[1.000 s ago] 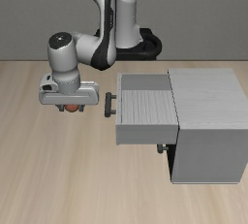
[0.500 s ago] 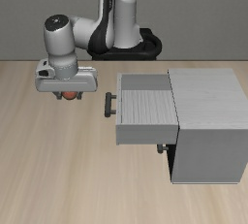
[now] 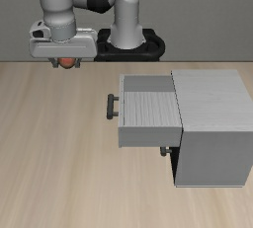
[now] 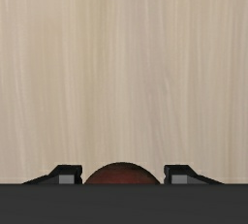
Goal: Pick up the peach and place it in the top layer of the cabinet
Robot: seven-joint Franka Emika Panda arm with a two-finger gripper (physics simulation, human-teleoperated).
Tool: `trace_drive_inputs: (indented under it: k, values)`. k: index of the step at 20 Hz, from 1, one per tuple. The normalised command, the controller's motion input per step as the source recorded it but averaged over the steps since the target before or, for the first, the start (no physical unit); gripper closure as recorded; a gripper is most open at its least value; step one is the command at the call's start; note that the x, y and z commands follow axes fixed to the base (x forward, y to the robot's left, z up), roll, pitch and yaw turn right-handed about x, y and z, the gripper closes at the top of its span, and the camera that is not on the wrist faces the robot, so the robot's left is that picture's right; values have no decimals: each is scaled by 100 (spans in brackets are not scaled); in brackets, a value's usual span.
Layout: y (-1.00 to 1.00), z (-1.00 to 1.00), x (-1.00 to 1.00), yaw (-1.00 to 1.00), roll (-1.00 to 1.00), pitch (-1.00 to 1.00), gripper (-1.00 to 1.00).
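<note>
The pale wooden counter [image 3: 59,153] carries everything, its grain running away from the robot. In the wrist view the same boards [image 4: 124,63] lie well below the hand.

The grey cabinet [image 3: 212,123] stands on the counter at the exterior view's right, a plain box with a flat top.

The white and grey arm [image 3: 109,0] rises from its dark base at the far edge and bends over toward the exterior view's left, well apart from the cabinet.

The cabinet's top drawer [image 3: 148,109] is pulled out toward the exterior view's left. Its inside is open to view from above, and its floor shows fine ribbed lines.

The gripper [image 3: 64,62] hangs at the end of the arm, pointing down over the far left part of the counter in the exterior view. It is closed on the peach, one finger on each side.

The peach [image 3: 65,63] is a small reddish-orange ball held up off the counter, away from the drawer. In the wrist view its dark red top [image 4: 121,174] sits between the two fingertips [image 4: 66,173].

A dark bar handle [image 3: 112,106] is on the drawer's front face. A smaller dark handle [image 3: 163,152] shows on the cabinet's front below the drawer.
</note>
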Motion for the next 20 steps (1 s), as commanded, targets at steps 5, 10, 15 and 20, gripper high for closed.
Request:
trace_drive_inputs:
  k: [5,10,15,20]
  values:
    - [0,100,0,0,0,0,100]
    - [40,60,0,0,0,0,100]
    - [100,0,0,0,0,0,100]
    - [100,0,0,0,0,0,100]
